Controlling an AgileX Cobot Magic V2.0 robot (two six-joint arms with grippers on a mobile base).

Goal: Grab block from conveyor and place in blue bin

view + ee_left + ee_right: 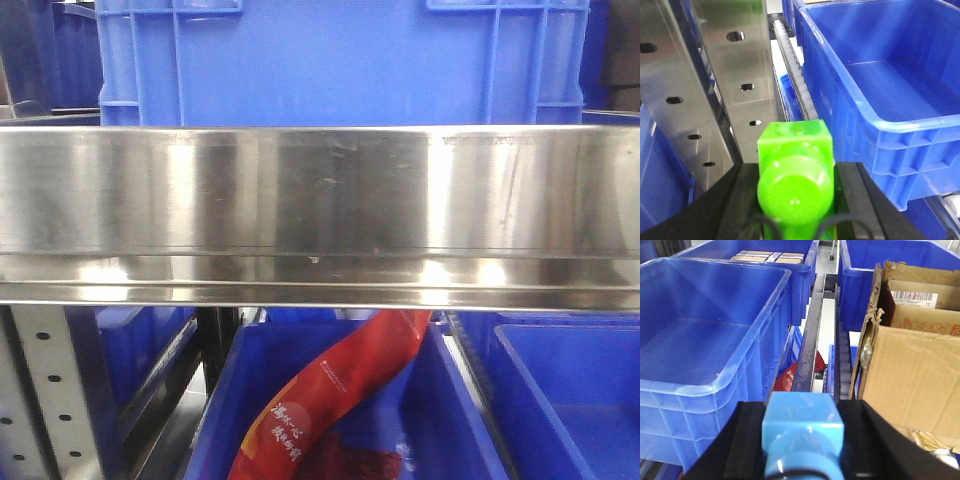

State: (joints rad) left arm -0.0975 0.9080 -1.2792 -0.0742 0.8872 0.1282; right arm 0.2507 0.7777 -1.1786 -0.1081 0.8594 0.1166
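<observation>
you are among racks of blue bins, with a bright steel beam across the front view and a red packet lying in a bin below it. the conveyor shows in both wrist views. the blue block is off it already: it sits clamped in the right gripper, black fingers pressed to both its sides, stud facing the camera. it hangs just short of the near rim of an empty blue bin, ahead and to the left, with a cardboard box to the right. the left gripper likewise grips a green block, near the corner of a second bin. so the grab looks done. what is left, as i judge it, is to carry the blue block over the rim and let go. neither block is in a bin yet.
</observation>
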